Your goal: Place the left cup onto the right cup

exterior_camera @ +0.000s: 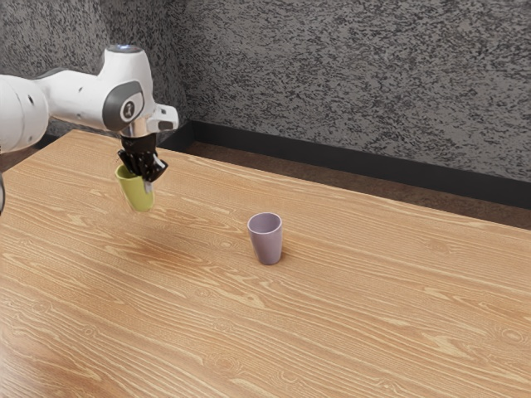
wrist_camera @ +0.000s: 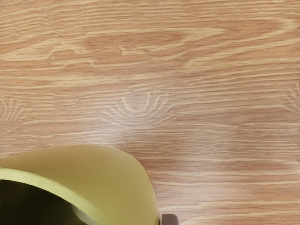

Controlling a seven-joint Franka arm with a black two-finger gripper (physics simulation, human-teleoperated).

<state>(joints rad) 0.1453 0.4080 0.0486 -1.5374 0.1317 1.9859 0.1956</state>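
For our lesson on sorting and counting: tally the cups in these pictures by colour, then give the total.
green cup: 1, held in the gripper
purple cup: 1, standing on the table
Total: 2 cups

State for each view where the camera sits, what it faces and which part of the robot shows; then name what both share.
Exterior view: beside the table, looking across it at the purple cup; the white arm and black gripper show, holding the green cup aloft.
Wrist view: on the hand, looking down at the wood grain past the held cup's rim.
Shared: the green cup and the table.
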